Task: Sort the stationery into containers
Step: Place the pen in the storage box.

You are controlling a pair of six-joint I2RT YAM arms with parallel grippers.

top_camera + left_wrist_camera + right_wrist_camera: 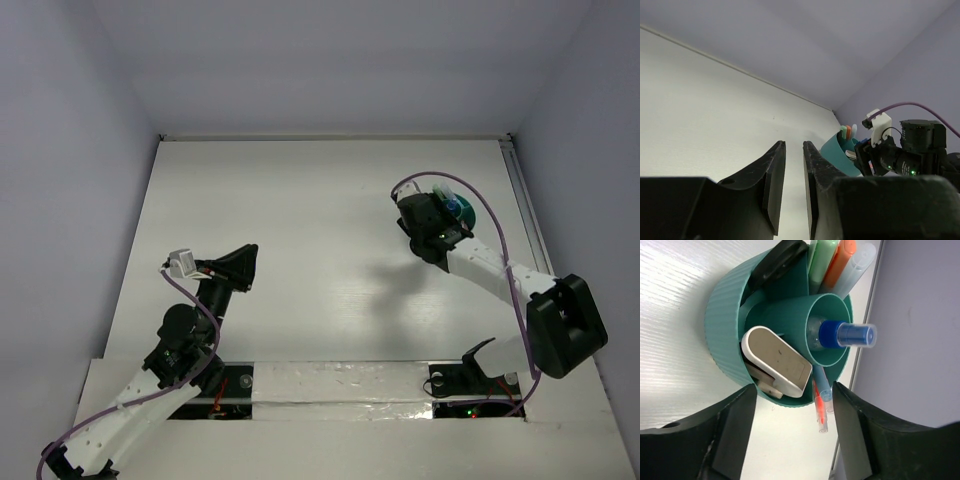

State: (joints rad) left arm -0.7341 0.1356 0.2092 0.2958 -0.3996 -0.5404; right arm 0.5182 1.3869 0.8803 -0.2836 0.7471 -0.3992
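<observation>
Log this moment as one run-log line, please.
left gripper: slightly open, empty | right gripper: open above cup | cup: holds pens, markers

The light is soft and even and comes from above. The white counter [300, 230] is bright without burning out, and the walls [60, 150] take a faint lilac cast. My right arm [480, 265] throws a blurred grey shadow onto the counter to its left. The white strip [340, 385] along the near edge carries small glints. In the left wrist view my left fingers [772, 185] are near-black, underexposed and soft, while the far corner is clearer. In the right wrist view the cup [722, 315] is sharp, the counter beside it shows streaky glare, and my right fingers [735, 435] are dark and blurred.
</observation>
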